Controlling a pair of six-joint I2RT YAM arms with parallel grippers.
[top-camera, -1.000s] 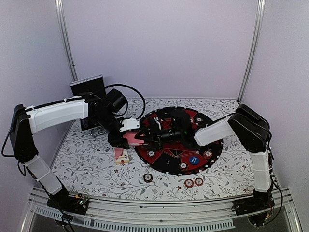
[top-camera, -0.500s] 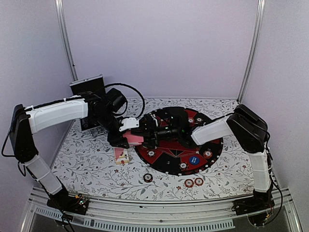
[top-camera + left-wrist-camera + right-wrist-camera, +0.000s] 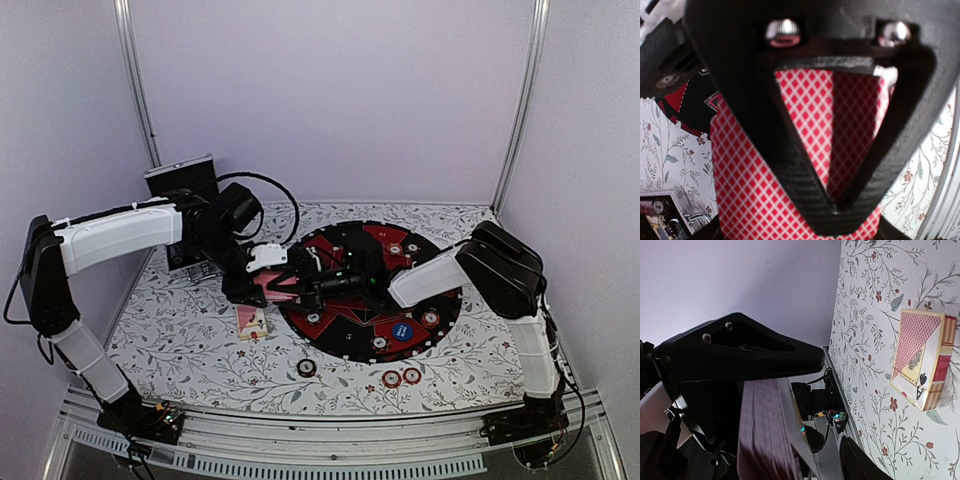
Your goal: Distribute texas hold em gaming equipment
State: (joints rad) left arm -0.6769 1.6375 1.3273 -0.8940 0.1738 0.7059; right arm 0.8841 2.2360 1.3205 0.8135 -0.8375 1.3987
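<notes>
The deck (image 3: 273,287) of pink-backed cards is held off the table (image 3: 190,350), just past the left rim of the round mat (image 3: 445,290), between the two arms. The left gripper (image 3: 256,280) is clamped on it. In the left wrist view the right gripper's black V-shaped finger reaches across the diamond-pattern backs, and the rest of the pack shows around it.

The next move turns on this: the deck's long axis runs roughly left-right, and its free end points straight at the right gripper (image 3: 304,285), which is closer than anything else. In the right wrist view the pack shows edge-on, with one finger (image 3: 750,357) over it and the other low in frame, apart from it. The right jaws therefore stand apart around the deck's end, not pinched on it. Whether a pad touches the top card can't be told.

Likely step: peel one card off the free end, pulling along the long axis toward the right arm while the left keeps hold. The risk is taking two cards.

Elsewhere, the card box (image 3: 252,322) lies on the table just below the deck. The blue button (image 3: 402,329) and several chips sit on the mat, and three more chips (image 3: 391,379) lie on the table near the front edge.
</notes>
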